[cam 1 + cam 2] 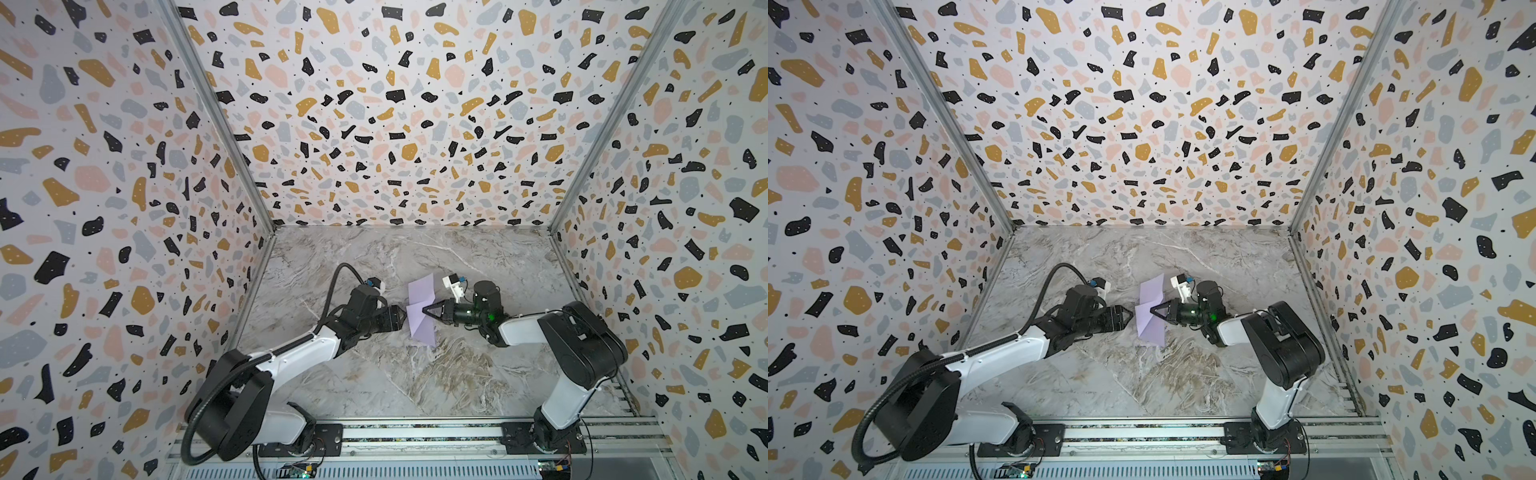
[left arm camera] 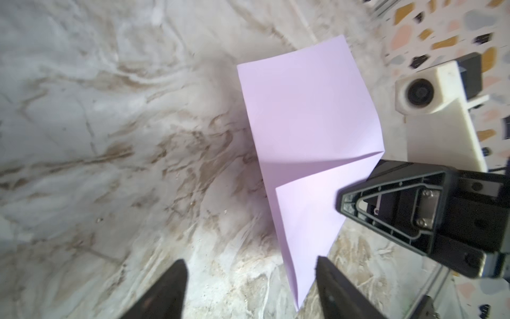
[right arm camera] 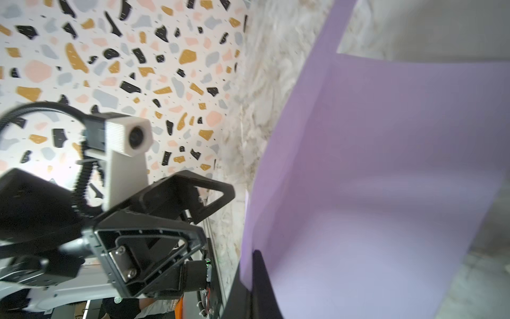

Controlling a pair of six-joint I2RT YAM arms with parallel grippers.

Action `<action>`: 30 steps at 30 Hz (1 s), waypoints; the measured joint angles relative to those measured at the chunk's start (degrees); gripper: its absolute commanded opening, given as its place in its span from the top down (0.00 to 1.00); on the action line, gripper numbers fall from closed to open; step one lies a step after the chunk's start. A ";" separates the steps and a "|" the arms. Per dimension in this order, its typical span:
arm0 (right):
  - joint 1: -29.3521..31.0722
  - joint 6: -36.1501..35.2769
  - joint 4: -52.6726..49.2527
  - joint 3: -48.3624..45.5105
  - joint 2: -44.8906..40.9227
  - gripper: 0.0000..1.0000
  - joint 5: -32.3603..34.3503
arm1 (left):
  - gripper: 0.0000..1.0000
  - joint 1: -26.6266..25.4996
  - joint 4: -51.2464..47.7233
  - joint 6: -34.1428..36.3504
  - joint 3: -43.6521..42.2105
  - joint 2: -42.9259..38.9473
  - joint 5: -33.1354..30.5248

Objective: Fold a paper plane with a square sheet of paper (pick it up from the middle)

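The square sheet of paper [image 1: 419,328] [image 1: 1152,328] is pale lilac and stands off the marble table, bent along a crease across its middle. My right gripper [image 1: 424,310] [image 1: 1152,311] is shut on it near that middle; in the right wrist view its dark fingers [image 3: 258,265] pinch the sheet [image 3: 386,165]. My left gripper [image 1: 403,319] [image 1: 1130,316] is open just left of the sheet. In the left wrist view [image 2: 251,265] a lower corner of the paper [image 2: 309,116] hangs beside one finger without touching it. No paper plane is in view.
The grey marble table top [image 1: 415,374] is enclosed by terrazzo-patterned walls [image 1: 374,124] at the back and on both sides. An aluminium rail [image 1: 415,432] at the front carries both arm bases. A black cable [image 1: 345,270] loops from the left arm.
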 measured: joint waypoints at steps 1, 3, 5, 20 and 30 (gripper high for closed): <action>-0.44 0.57 0.85 0.00 -1.55 1.00 -0.37 | 0.10 0.46 1.95 -1.49 -0.85 -1.03 1.55; -1.14 1.73 2.19 0.00 -3.76 1.00 -0.96 | 0.07 0.66 5.95 -3.96 -1.97 -1.97 4.63; -1.29 2.99 3.43 0.00 -5.31 1.00 -1.70 | 0.06 0.68 10.12 -6.97 -2.82 -2.21 7.67; -1.29 14.16 13.88 0.02 -6.03 1.00 -5.35 | 0.22 -0.44 29.24 -21.22 -4.50 1.60 19.91; -1.44 15.67 15.45 0.02 -5.44 1.00 -6.05 | 0.55 -0.66 34.53 -24.98 -4.46 3.34 22.80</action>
